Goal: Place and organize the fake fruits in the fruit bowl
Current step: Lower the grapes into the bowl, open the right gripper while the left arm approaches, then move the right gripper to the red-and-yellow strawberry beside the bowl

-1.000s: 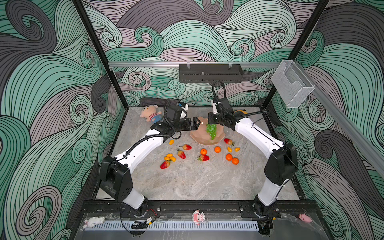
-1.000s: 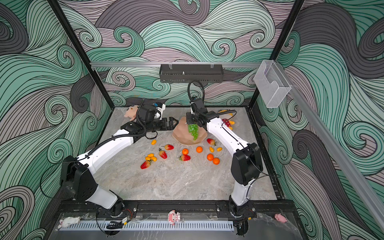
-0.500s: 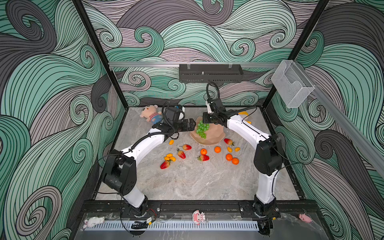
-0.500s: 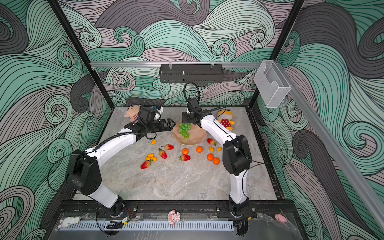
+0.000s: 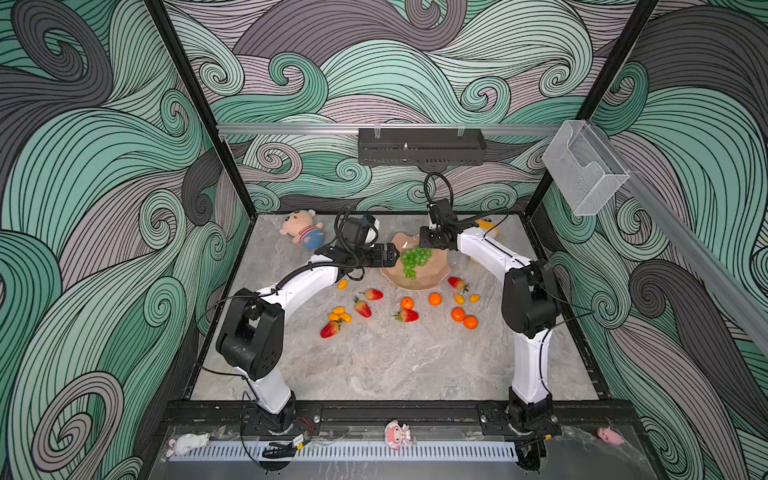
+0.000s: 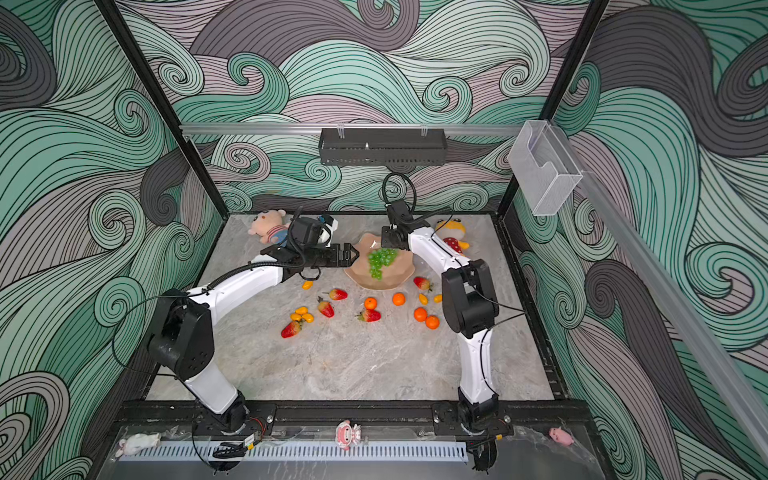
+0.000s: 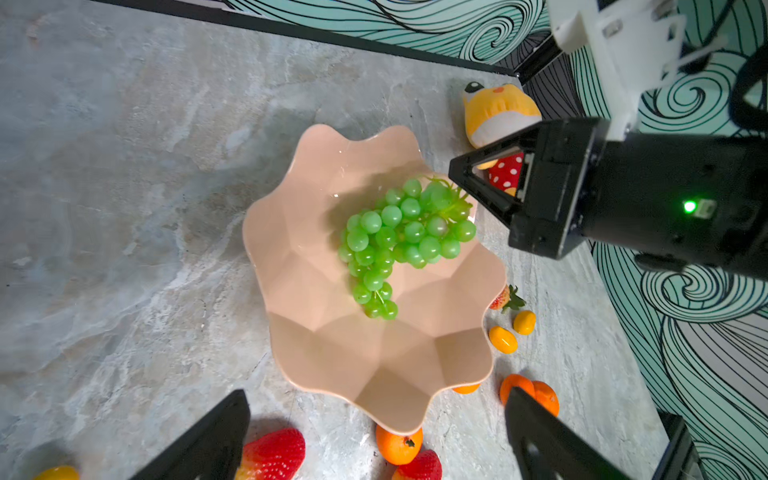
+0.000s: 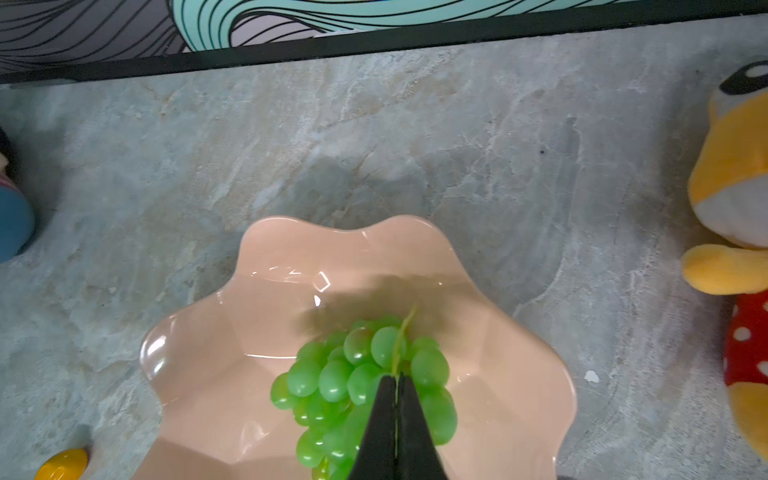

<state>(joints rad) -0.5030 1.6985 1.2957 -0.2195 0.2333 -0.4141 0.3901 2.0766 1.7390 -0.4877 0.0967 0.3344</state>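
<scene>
The salmon-pink fruit bowl point(image 5: 434, 279) point(image 7: 324, 332) stands at the back middle of the table. The green grape bunch point(image 5: 413, 259) point(image 7: 399, 237) point(image 8: 332, 382) lies spread inside it. My right gripper point(image 5: 424, 248) point(image 8: 395, 380) is shut on the bunch's stem, above the bowl's far side. My left gripper point(image 5: 395, 254) point(image 7: 376, 405) is open and empty, level with the bowl's left rim. In front of the bowl, strawberries point(image 5: 374, 294), tangerines point(image 5: 434, 298) and kumquats point(image 5: 340, 314) lie loose on the table.
A pink plush doll point(image 5: 301, 228) lies at the back left behind my left arm. A yellow red-dotted plush point(image 6: 451, 235) sits at the back right behind my right arm. Black frame posts and patterned walls close in the table.
The hanging grape bunch has come down and spread out in the bowl, still in my right gripper. The right arm's elbow has moved forward and down. My left gripper stays open beside the bowl.
</scene>
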